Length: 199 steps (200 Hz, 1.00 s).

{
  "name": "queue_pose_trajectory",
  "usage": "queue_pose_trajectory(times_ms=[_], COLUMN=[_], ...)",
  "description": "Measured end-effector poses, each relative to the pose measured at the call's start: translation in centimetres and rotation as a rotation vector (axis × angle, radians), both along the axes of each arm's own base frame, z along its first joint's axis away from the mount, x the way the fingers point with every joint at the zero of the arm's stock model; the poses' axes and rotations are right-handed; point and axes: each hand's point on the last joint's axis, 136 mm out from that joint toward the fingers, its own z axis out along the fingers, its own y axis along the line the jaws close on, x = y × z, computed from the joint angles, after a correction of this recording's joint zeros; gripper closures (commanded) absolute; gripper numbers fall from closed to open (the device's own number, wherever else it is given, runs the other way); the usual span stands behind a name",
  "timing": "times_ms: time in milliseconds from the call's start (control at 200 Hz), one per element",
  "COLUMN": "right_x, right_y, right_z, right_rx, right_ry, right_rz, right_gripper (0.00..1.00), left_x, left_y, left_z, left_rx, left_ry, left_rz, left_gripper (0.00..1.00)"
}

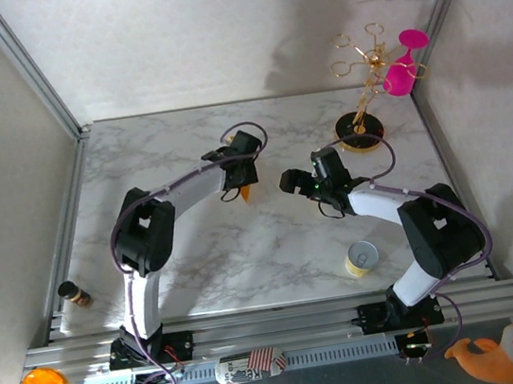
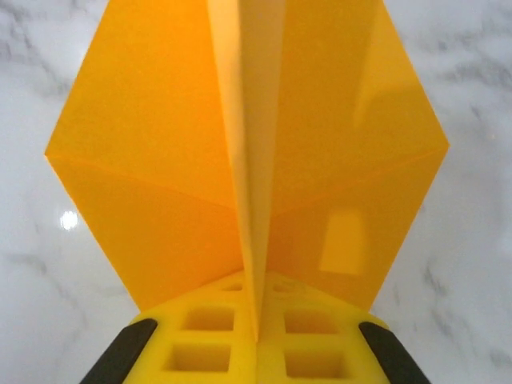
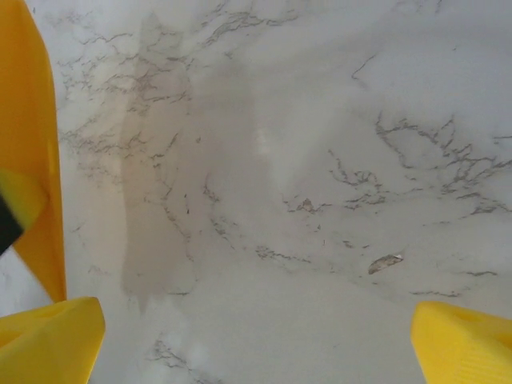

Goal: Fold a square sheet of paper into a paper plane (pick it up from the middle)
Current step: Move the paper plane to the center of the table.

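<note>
Small brown bottle [image 1: 74, 294] at the table's [image 1: 199, 257] left edge. Left hand [image 2: 258, 332] near the table's middle, fingers together, clamped on the centre crease of the partly folded yellow-orange paper [image 1: 250, 192]. In the wrist view two flaps spread either side of the crease, corner folds visible. Can't tell if the paper touches the marble. Right hand [image 1: 292, 183] just right of the paper, fingers apart, holding nothing, bare marble under it. Tin can [image 1: 361, 258] front right, gold glass stand [image 1: 362, 129] back right.

Bright diffuse light, soft shadows on back wall [image 1: 313, 50], wrist views mostly sharp
</note>
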Motion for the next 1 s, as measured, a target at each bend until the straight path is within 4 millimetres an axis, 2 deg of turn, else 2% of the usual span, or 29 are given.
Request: queue_pose_trajectory(times_ms=[130,285,396,446,566,996], right_x=[0.2,0.1,0.0,0.0,0.0,0.0], right_y=[-0.3,-0.5,-0.5,-0.5,-0.5,-0.4], right_z=[0.2,0.0,0.0,0.0,0.0,0.0], right_rx=[-0.018,-0.035,-0.037,-0.037,-0.037,-0.033], right_ry=[-0.018,-0.013,-0.013,-0.013,-0.013,-0.010], right_rz=[-0.005,-0.002,0.001,0.001,0.002,0.006], right_gripper=[0.01,0.01,0.01,0.01,0.01,0.02], left_x=[2.6,4.0,4.4,4.6,4.8,5.0], left_y=[0.4,0.2,0.0,-0.1,0.0,0.2], left_z=[-1.1,-2.4,-3.0,-3.3,-3.7,-4.6], left_rx=[0.022,0.063,0.078,0.082,0.097,0.116], left_ry=[0.000,0.012,0.024,0.028,0.035,0.044], left_rz=[0.000,-0.023,-0.029,-0.030,-0.023,-0.009], left_gripper=[0.93,0.89,0.85,0.78,0.68,0.59])
